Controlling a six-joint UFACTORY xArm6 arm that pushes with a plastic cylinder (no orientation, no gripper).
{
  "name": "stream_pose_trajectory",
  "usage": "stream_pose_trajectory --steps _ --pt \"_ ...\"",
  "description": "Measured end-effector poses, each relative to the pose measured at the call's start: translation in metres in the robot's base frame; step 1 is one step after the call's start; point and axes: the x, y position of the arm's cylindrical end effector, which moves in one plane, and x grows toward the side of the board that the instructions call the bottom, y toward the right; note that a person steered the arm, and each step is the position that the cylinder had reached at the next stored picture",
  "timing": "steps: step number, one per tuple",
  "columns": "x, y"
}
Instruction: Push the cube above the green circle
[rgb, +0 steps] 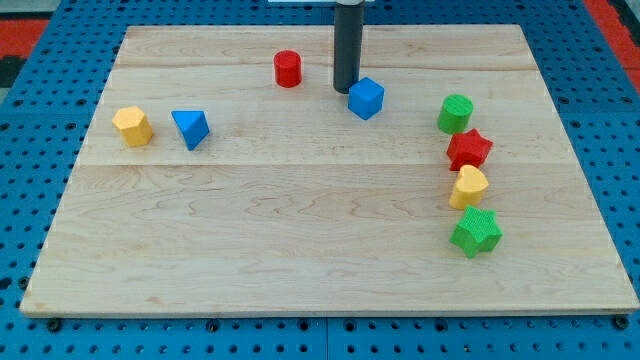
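Altogether eight blocks on the wooden board (300, 250): two blue, two green, two yellow-orange, one red cylinder (288, 69), plus a red star (469, 149), making eight. My tip (346, 90), a bare rod grasping nothing, sits just left of the blue cube (367, 98), left of the green cylinder (455, 113).

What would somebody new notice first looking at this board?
Probably the dark rod coming down from the view's top, my tip right beside the blue cube on its left. Next, the column at the view's right: green circle, red star, yellow block, green star.

The wooden board (300, 250) carries 8 coloured blocks, 4 clustered at the view's right.
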Motion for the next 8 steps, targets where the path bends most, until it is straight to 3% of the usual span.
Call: stream_pose_trajectory --steps 3,5,6,8 --pt "0.001 -0.018" --pt "0.054 -0.051" --pt "0.053 0.004" --pt "0.02 0.034"
